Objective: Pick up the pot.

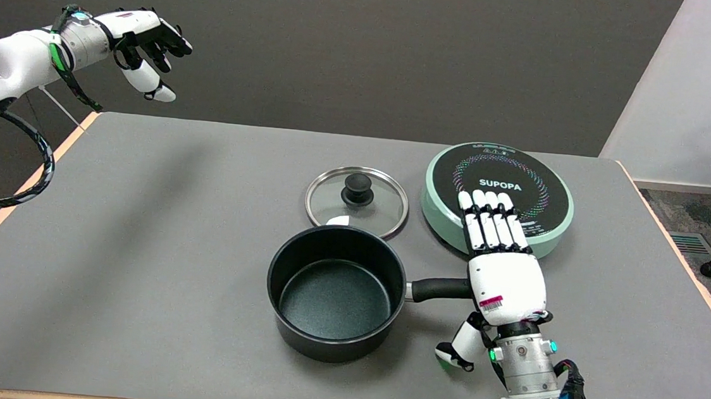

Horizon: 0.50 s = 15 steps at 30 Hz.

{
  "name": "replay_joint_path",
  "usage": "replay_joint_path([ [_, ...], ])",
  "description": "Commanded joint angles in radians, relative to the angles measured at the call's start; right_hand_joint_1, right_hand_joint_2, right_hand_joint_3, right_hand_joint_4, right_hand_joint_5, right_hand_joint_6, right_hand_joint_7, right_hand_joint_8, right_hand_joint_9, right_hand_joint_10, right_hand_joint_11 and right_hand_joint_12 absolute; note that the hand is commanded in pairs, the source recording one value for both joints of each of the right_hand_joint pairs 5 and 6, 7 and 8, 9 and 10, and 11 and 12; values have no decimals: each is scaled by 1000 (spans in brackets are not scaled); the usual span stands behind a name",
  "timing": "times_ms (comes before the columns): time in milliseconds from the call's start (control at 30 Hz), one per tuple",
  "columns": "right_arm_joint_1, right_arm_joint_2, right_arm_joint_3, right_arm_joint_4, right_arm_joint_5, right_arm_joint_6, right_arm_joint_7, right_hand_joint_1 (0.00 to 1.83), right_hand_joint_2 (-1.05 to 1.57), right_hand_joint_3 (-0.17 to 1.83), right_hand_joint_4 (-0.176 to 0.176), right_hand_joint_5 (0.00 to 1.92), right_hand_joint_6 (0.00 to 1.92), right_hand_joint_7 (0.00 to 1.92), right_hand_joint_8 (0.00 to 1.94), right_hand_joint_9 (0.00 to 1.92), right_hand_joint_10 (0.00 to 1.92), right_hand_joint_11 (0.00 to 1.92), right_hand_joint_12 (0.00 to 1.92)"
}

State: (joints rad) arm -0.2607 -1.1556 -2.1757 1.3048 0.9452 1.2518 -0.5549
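A black pot (pixel 335 292) stands empty near the table's middle front, its black handle (pixel 440 289) pointing right. My right hand (pixel 502 268) hovers palm down over the outer end of that handle and hides it. The fingers (pixel 490 223) lie straight and together, reaching toward the hob, and the thumb (pixel 461 347) hangs low on the near side. Nothing is held. Whether the palm touches the handle cannot be told.
A glass lid (pixel 356 201) with a black knob lies flat just behind the pot. A round green-rimmed induction hob (pixel 498 195) sits at the back right, under my fingertips. The idle left hand (pixel 146 40) hangs in the air at upper left.
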Motion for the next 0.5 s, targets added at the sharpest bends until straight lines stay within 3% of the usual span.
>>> replay_joint_path([
  [33, 53, 23, 9, -21, 59, -75, -3, 1204, -712, 1159, -29, 15, 15, 15, 15, 15, 15, 15, 15],
  [333, 65, 28, 16, -15, 59, -88, -1, 1192, -666, 1090, -6, 15, 15, 15, 15, 15, 15, 15, 15],
  [500, 66, 28, 16, -19, 55, -88, -1, 1184, -508, 726, 38, 21, 21, 21, 21, 21, 21, 21, 21],
])
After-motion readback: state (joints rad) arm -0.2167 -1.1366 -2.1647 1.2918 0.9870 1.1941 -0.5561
